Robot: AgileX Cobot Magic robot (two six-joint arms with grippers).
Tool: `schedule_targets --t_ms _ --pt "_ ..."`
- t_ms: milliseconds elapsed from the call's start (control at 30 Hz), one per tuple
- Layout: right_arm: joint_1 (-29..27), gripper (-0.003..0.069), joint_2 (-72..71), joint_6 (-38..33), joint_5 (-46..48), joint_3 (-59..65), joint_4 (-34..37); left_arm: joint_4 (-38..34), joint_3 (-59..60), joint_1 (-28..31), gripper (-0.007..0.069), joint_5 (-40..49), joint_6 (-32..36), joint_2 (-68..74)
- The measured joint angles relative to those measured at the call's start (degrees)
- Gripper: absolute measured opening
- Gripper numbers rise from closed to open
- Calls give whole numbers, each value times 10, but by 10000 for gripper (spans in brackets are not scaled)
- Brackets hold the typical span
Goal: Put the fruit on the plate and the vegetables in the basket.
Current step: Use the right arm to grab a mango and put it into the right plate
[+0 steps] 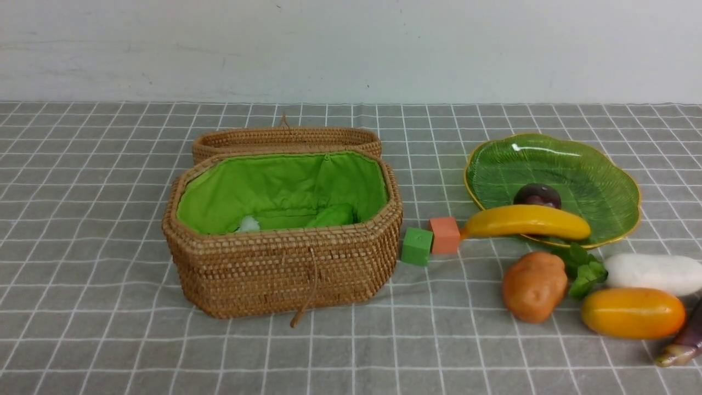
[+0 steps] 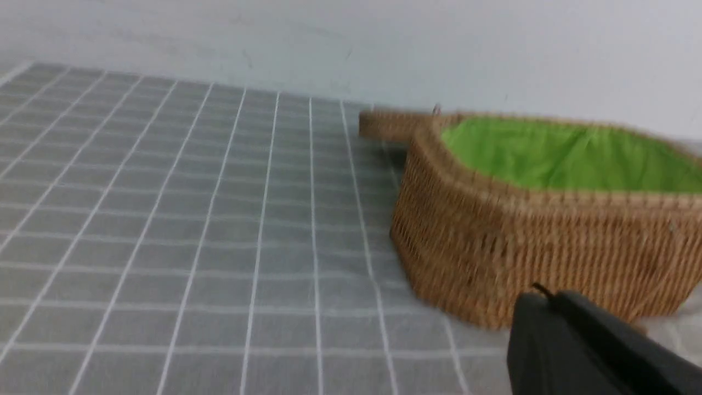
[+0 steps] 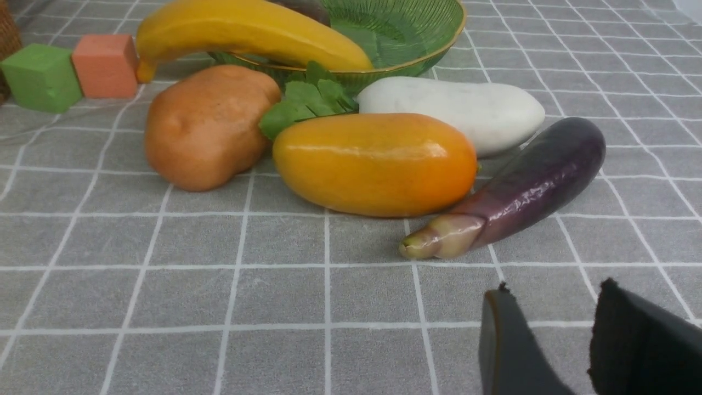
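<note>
The woven basket [image 1: 282, 269] stands open at mid-left, with a light green gourd [image 1: 332, 215] on its green lining. On the green plate [image 1: 609, 181] sits a dark plum [image 1: 537, 195], and a yellow banana [image 1: 526, 222] lies across the near rim. In front of the plate lie a potato [image 1: 535, 285], a white radish [image 1: 652, 272], an orange-yellow mango [image 1: 633, 312] and a purple eggplant [image 1: 683, 343]. My right gripper [image 3: 554, 291] is open and empty, just short of the eggplant [image 3: 537, 181] and mango [image 3: 375, 162]. My left gripper [image 2: 548, 299] is shut and empty, well in front of the basket [image 2: 548, 241].
A green cube [image 1: 417, 247] and an orange cube [image 1: 444, 235] sit between the basket and the plate. The basket's lid [image 1: 285, 137] lies open behind it, and a string tie [image 1: 307, 296] hangs down its front. A small white thing [image 1: 249, 224] shows inside the basket.
</note>
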Motion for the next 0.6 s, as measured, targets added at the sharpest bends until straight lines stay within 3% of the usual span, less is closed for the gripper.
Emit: schedule_targets --t_ms 133,600 --pt "0 240 0 0 0 0 0 -13 65 0 -13 0 14 0" --pt "0 240 0 0 0 0 0 -22 69 0 -8 28 7 0"
